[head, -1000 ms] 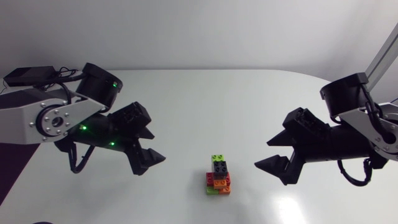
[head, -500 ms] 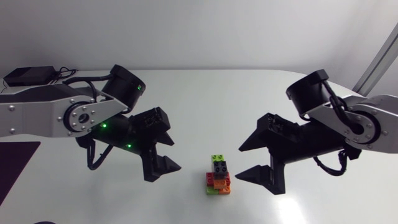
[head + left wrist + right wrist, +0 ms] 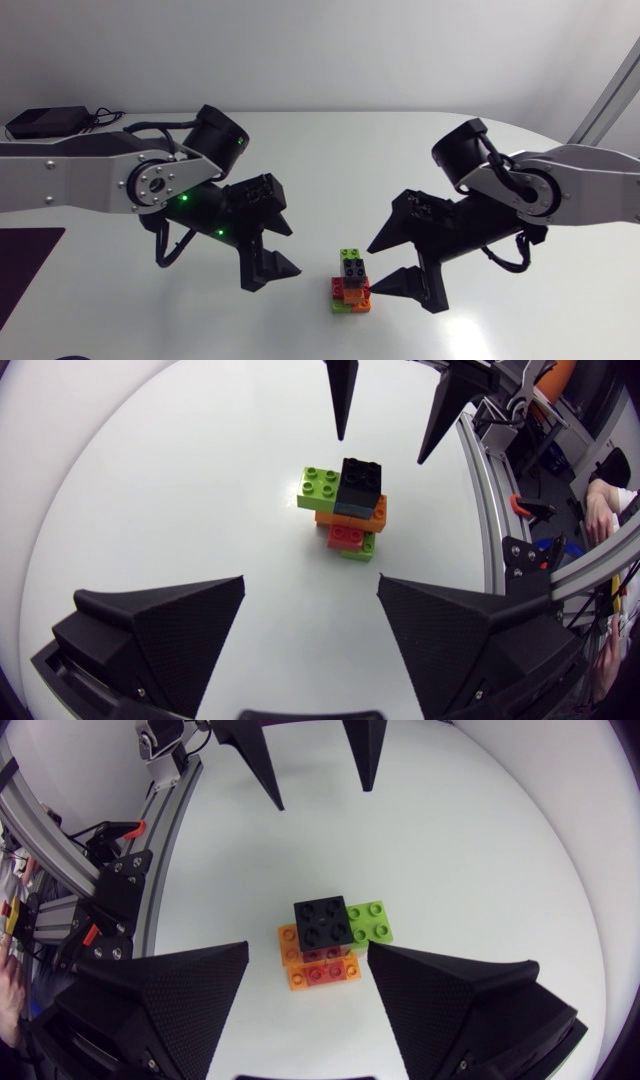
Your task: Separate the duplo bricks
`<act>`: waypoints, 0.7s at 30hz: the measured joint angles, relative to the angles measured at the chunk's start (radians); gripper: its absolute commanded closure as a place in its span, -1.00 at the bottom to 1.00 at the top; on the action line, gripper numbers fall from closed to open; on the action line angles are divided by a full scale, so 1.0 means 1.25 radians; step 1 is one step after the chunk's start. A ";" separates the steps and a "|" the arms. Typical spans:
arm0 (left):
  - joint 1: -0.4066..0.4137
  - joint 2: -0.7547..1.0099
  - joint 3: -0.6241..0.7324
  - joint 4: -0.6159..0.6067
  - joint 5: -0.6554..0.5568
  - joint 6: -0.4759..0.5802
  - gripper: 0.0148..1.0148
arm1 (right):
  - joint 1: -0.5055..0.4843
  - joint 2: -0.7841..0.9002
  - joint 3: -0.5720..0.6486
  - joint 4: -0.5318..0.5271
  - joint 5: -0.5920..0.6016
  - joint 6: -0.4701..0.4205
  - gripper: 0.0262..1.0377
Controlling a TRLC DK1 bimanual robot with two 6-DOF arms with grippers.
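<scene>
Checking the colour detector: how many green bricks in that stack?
2. The top green brick sits beside the black brick; the bottom green brick lies under the red brick. More may be hidden.

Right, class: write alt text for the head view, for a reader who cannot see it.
A small stack of duplo bricks, green, black, red and orange, stands on a white table between two black robot grippers. The left gripper and the right gripper point at it from either side, both open, the right one closer.

The red brick [image 3: 345, 537] mostly hides the bottom green brick [image 3: 366, 548].
</scene>
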 measured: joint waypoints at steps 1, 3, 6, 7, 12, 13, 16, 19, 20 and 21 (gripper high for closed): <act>-0.002 0.001 0.002 0.000 0.001 0.001 -0.82 | 0.003 0.004 0.000 0.000 0.000 0.000 -0.45; -0.007 0.002 0.003 0.000 0.002 0.003 -0.82 | 0.012 0.008 0.000 0.000 0.001 -0.003 -0.37; -0.015 0.010 0.008 0.000 0.004 0.003 -0.82 | 0.031 0.010 0.000 0.006 0.012 -0.002 -0.33; -0.018 0.012 0.009 0.000 0.004 0.003 -0.82 | 0.037 0.011 0.000 0.008 0.017 -0.002 -0.33; -0.030 0.022 0.015 0.000 0.007 0.003 -0.82 | 0.049 0.032 0.000 0.038 0.043 -0.002 -0.33; -0.032 0.024 0.017 0.000 0.007 0.003 -0.82 | 0.049 0.039 0.000 0.042 0.043 -0.002 -0.33; -0.035 0.026 0.021 0.000 0.007 0.003 -0.82 | 0.049 0.056 0.000 0.048 0.045 -0.002 -0.34; -0.035 0.027 0.024 0.000 0.007 0.003 -0.82 | 0.049 0.065 0.005 0.049 0.046 -0.002 -0.34; -0.035 0.027 0.025 0.000 0.007 0.003 -0.82 | 0.049 0.067 0.008 0.049 0.048 -0.002 -0.34; -0.035 0.029 0.027 0.000 0.007 0.003 -0.82 | 0.049 0.068 0.013 0.049 0.049 -0.002 -0.34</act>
